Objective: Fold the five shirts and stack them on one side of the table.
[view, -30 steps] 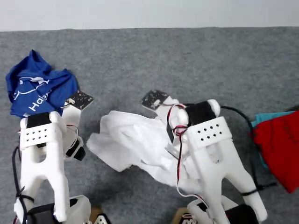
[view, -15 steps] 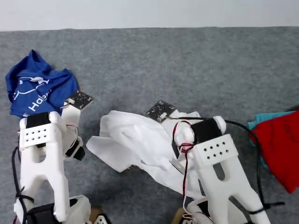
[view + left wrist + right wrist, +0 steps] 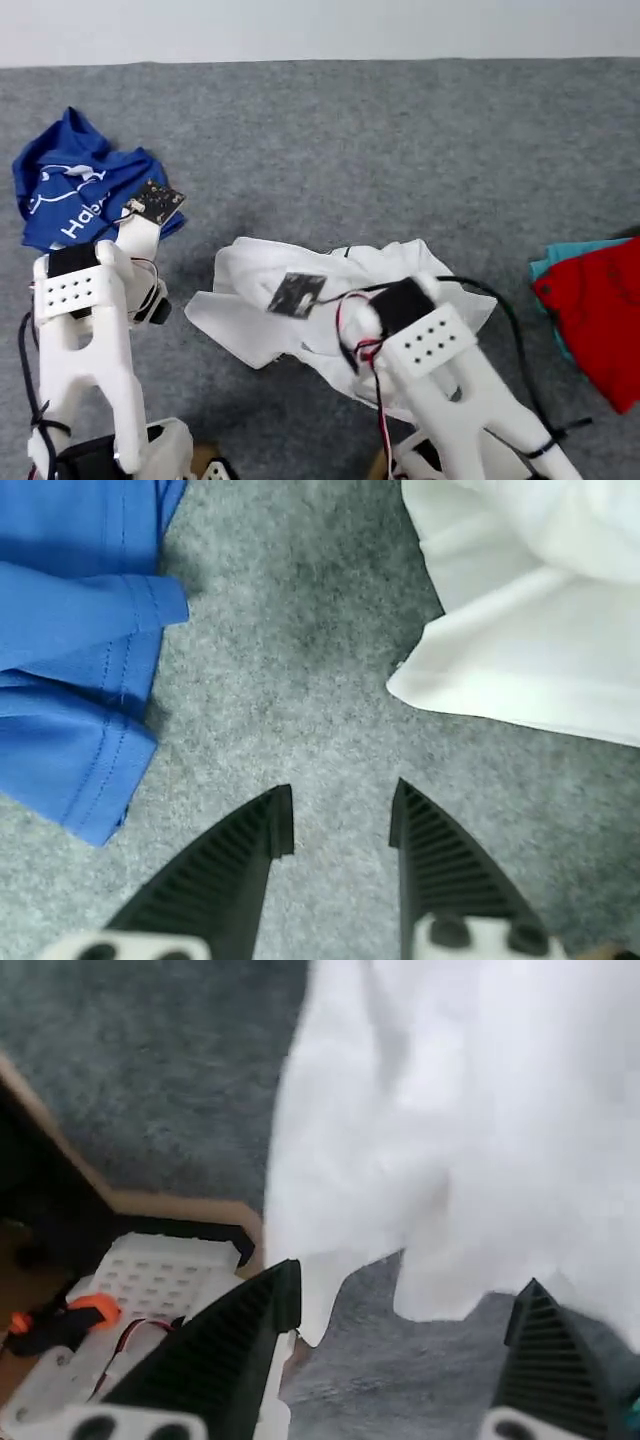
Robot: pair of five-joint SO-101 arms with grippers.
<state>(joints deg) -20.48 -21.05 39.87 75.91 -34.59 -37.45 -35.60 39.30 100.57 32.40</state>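
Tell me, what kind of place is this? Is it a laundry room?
Probably a robot test bench, not a laundry room: a left arm and right arm stand at a grey-carpeted table, with a crumpled white shirt and blue shirt on it.

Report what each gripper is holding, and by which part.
Nothing is held. The left gripper is open above the bare grey mat; the right gripper is open at the white shirt's edge.

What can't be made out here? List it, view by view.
High view: white shirt, near part hidden under the right arm.
High view: teal shirt mostly covered by the red shirt, itself cut off by the edge.
Left wrist view: blue shirt cut off by the edge.
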